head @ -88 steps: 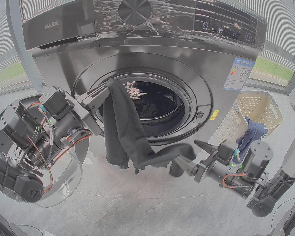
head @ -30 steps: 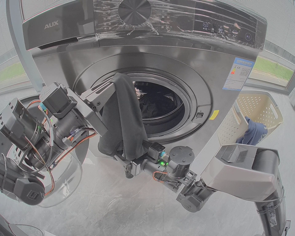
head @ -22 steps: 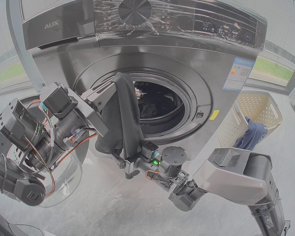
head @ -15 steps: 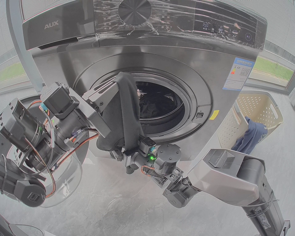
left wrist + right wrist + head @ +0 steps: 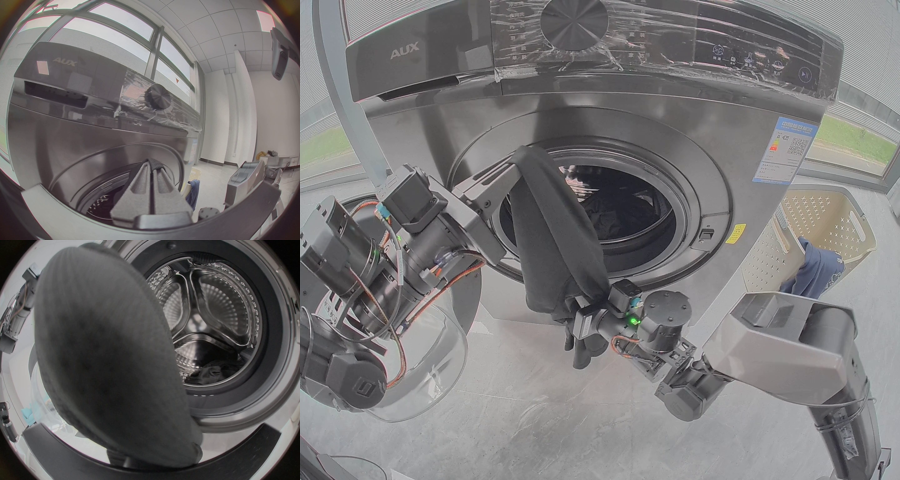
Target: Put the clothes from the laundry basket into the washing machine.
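Left gripper (image 5: 511, 166): clamped on the top edge of your dark garment (image 5: 550, 231), at the upper left rim of the drum opening (image 5: 625, 206).
Dark garment: hangs from that grip outside the washing machine (image 5: 687, 125), its lower end draped over the right gripper (image 5: 582, 317).
Right gripper: below the opening, under the cloth; whether it grips, you cannot tell.
Drum: dark clothes (image 5: 215, 372) lie at its bottom.
Laundry basket (image 5: 831, 219): to the machine's right, a blue garment (image 5: 815, 272) over its edge.
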You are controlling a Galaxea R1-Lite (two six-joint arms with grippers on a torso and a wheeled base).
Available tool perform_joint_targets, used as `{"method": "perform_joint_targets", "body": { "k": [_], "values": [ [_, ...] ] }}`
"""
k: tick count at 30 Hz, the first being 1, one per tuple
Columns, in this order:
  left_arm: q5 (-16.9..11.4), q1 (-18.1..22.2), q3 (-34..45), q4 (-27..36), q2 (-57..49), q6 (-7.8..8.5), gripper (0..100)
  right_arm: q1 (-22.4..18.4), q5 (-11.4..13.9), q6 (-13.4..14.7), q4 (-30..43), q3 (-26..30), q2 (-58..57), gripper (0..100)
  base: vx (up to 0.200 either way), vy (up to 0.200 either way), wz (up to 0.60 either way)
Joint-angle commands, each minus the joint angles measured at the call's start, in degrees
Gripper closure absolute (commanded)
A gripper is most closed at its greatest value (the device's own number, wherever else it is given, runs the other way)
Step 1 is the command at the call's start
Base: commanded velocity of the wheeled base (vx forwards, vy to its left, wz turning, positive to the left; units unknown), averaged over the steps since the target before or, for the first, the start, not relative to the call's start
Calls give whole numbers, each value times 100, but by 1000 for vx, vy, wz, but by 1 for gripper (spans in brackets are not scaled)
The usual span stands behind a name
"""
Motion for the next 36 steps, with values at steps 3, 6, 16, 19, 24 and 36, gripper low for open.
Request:
{"method": "perform_joint_targets", "body": {
  "k": [3,6,16,19,24,36],
  "values": [
    [-182,566,371,74,193,15,100,-383,-6,102,-102,841,-1181,100,0,0,0],
    [-305,566,731,144,211,59,100,-427,-15,102,-102,876,-1454,100,0,0,0],
    [-841,548,1733,74,949,252,100,-366,-23,138,-93,902,-1937,100,0,0,0],
    [-832,557,1786,-23,1160,278,100,-357,-23,138,-93,902,-1963,100,0,0,0],
    [-841,566,1751,-111,1222,270,0,-339,-23,129,-85,929,-1955,100,0,0,0],
    [-1263,451,2612,-111,1442,850,0,-322,-23,129,-41,938,-1902,100,0,0,0]
  ]
}}
